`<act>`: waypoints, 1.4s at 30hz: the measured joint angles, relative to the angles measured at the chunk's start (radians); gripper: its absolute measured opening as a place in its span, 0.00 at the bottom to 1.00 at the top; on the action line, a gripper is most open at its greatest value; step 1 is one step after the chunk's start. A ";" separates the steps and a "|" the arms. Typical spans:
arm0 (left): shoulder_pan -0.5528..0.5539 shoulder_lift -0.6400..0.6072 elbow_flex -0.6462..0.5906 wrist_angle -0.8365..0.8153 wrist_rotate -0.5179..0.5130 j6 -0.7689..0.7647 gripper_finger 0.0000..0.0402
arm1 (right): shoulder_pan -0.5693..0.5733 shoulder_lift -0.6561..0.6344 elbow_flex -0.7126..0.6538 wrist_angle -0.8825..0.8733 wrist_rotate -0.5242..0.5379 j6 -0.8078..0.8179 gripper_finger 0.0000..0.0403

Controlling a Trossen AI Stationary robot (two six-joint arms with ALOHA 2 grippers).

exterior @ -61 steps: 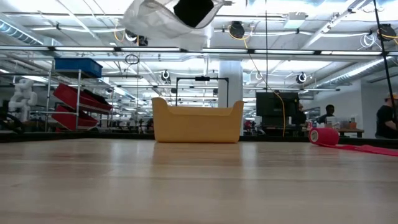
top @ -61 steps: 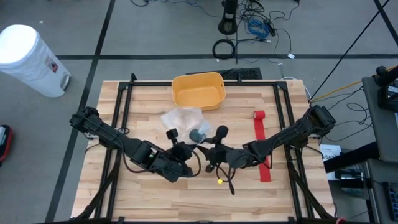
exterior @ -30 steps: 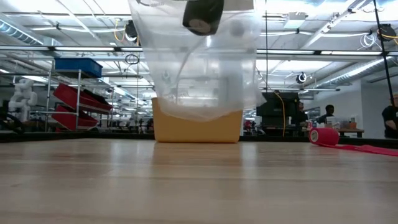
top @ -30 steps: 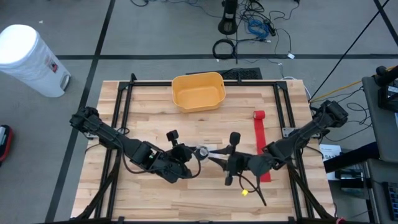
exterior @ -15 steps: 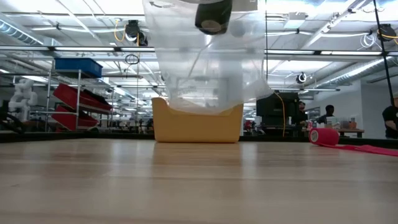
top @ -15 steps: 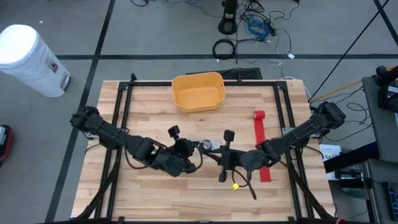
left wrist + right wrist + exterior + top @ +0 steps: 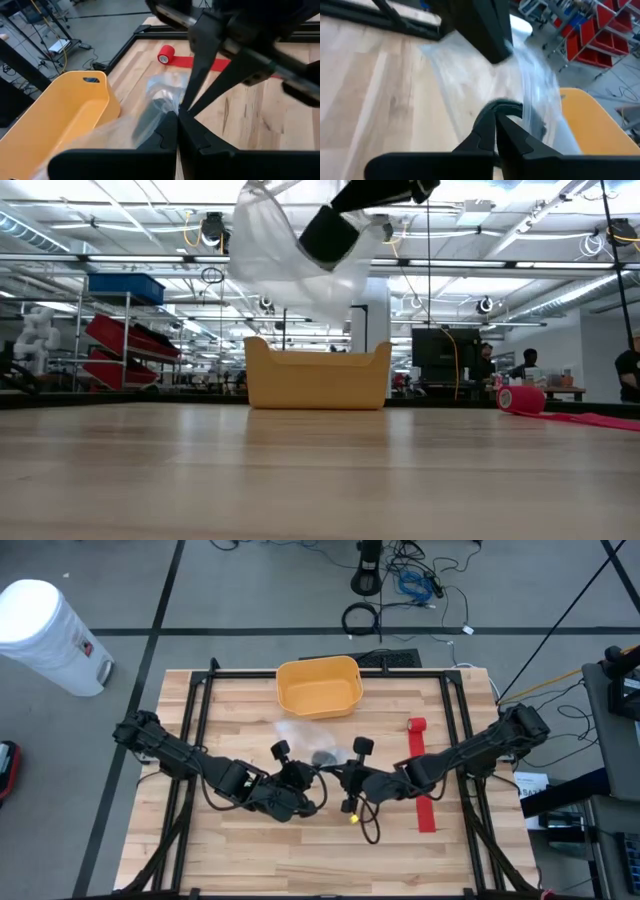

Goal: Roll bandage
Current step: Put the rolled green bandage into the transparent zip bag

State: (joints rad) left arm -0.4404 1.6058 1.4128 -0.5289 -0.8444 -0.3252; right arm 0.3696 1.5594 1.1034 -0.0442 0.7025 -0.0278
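Both end effectors meet over the middle of the table [image 7: 250, 850], and each is pinched shut on the same clear plastic bag [image 7: 285, 265]: the left end effector [image 7: 177, 116] has its fingers closed together on the film, and the right end effector [image 7: 495, 117] is likewise clamped narrow on the bag's edge from the other side. The bag hangs well above the table in the low view, and a dark roll-like object [image 7: 328, 232] sits inside it; what that object is cannot be told for certain. Outward from the bag, the yellow bin [image 7: 318, 685] stands toward the far edge, and the red bandage [image 7: 421, 775], the task's thing, lies apart on the right side of the table, its rolled end [image 7: 416, 725] nearest the far edge and a long strip unrolled toward the near edge, untouched by either arm. By that, the rolling itself looks not yet begun; the step in hand appears to be handling or opening the bag between the two arms. The next move likely calls for one end effector to let go of the film and travel to the red strip, while the other keeps the bag from dropping or sets it down clear of the bandage; thin film held by two pinches could slip or tear if pulled unevenly. No brand, label or legible writing shows on the bag, bin or bandage.
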 joint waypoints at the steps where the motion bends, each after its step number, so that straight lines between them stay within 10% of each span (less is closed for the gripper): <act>1: 0.000 0.000 0.000 0.000 0.001 0.000 0.00 | -0.004 0.003 0.000 0.001 0.004 -0.006 0.00; 21: -0.001 0.000 0.000 0.029 0.135 -0.010 0.00 | 0.076 0.000 0.005 0.174 0.127 -0.307 0.00; 31: 0.005 0.000 0.000 0.044 0.156 -0.007 0.00 | 0.242 -0.004 0.241 -0.407 0.101 -0.156 0.16; 42: 0.008 0.000 0.000 0.048 0.165 -0.008 0.00 | 0.280 -0.004 0.246 -0.416 0.098 -0.140 0.30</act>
State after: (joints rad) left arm -0.4321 1.6058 1.4124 -0.4807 -0.6793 -0.3336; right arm 0.6491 1.5551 1.3499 -0.4599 0.8001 -0.1676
